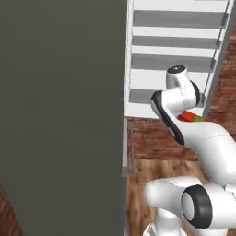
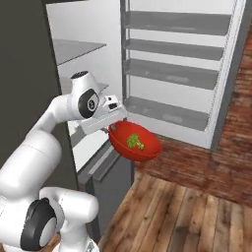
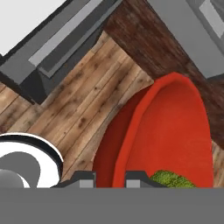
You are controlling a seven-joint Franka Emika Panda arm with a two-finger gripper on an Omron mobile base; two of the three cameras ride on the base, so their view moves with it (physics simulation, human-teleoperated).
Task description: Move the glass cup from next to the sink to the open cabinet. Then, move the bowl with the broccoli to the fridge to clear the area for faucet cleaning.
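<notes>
The red bowl [image 2: 146, 147] hangs tilted in the air in front of the open fridge [image 2: 172, 74], with the broccoli [image 2: 135, 141] lying inside it. My gripper [image 2: 112, 129] is shut on the bowl's near rim, one finger inside and one outside. In the hand view the gripper [image 3: 111, 179] pinches the bowl [image 3: 175, 127] at its edge, and the broccoli [image 3: 170, 179] sits just beside the fingers. From the left base view a sliver of the bowl [image 1: 186, 116] peeks out behind my forearm, before the fridge shelves [image 1: 175, 41]. The glass cup, sink, open cabinet and faucet are out of view.
The fridge's dark grey side [image 1: 60, 115] stands as a wide slab at my left. Several pale shelves [image 2: 167, 113] run across the white interior. A red-brown brick wall [image 2: 206, 167] and a wooden floor [image 2: 167, 211] lie below the bowl.
</notes>
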